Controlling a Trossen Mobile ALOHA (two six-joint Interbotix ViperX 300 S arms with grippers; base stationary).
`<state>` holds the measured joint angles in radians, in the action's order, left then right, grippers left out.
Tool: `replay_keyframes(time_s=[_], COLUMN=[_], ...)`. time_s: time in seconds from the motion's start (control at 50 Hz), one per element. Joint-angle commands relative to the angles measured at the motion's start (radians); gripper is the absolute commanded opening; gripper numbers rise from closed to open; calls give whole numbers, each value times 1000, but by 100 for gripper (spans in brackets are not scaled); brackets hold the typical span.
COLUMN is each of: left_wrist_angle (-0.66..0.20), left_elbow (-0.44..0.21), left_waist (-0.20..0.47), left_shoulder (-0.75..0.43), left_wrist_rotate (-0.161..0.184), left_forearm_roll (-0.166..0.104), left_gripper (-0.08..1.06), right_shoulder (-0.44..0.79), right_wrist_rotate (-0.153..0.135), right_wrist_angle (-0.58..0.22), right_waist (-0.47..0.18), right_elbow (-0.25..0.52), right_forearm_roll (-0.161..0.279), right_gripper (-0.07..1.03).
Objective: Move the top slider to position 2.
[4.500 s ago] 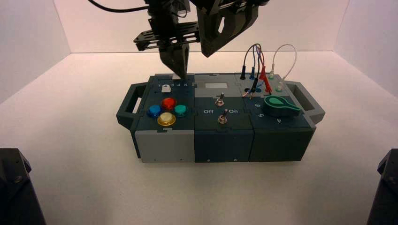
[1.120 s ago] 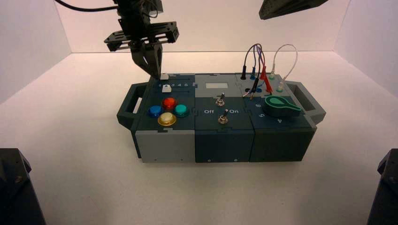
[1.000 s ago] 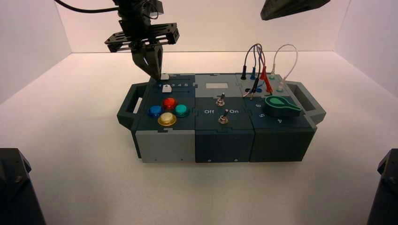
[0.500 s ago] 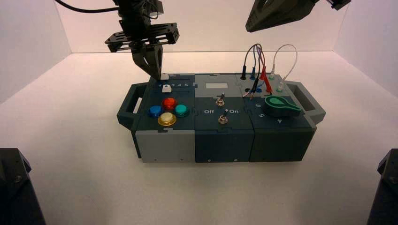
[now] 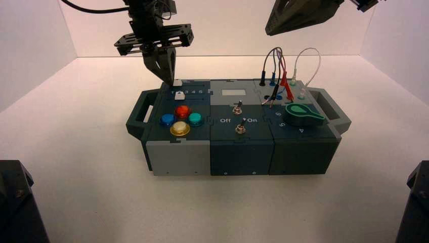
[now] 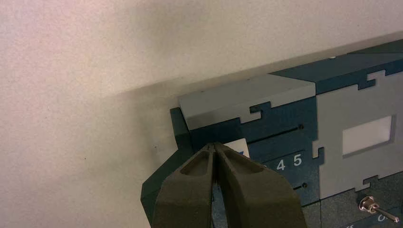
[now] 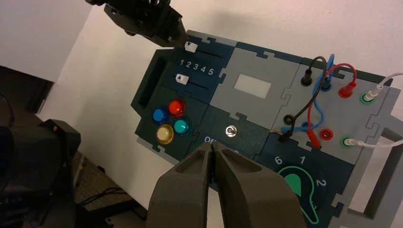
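Left gripper (image 6: 214,145) clenched, tips right beside the white squarish plastic slider knob (image 5: 177,82), contact can't tell; knob's blue triangle points to the white numeral row (image 7: 196,67), dark slot track (image 6: 273,135) runs box-lengthwise away from jaws. Grey-and-teal panelled box (image 5: 242,157) beneath both jaws, bears coloured buttons, wires. Right gripper (image 7: 212,145) clenched, waits above box

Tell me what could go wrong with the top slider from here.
The left gripper, right at the top slider's white cap, might push it too far and overshoot position 2. Its fingers also hide the low numerals in the left wrist view, so a stop could be misjudged. The right gripper, hovering above the box, might snag the wires if lowered toward them.
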<state>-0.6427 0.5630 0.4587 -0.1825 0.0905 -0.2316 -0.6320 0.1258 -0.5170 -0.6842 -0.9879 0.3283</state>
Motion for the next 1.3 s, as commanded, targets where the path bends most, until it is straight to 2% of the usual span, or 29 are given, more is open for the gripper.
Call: replay_keyframes(time_s=[0.02, 1.3], left_wrist_angle=[2, -15], left_elbow=[-31, -49], left_waist=[5, 5], left_shoulder=[9, -26], left_wrist_rotate=[-3, -8], left_forearm_roll=[-2, -3], left_gripper=[-3, -3], right_shoulder=[-3, 29], right_wrist_rotate=[-8, -12], right_wrist_angle=[8, 12], right_waist=[5, 5], right_elbow=[32, 38], right_forearm_roll=[8, 9], right_gripper=[-2, -2])
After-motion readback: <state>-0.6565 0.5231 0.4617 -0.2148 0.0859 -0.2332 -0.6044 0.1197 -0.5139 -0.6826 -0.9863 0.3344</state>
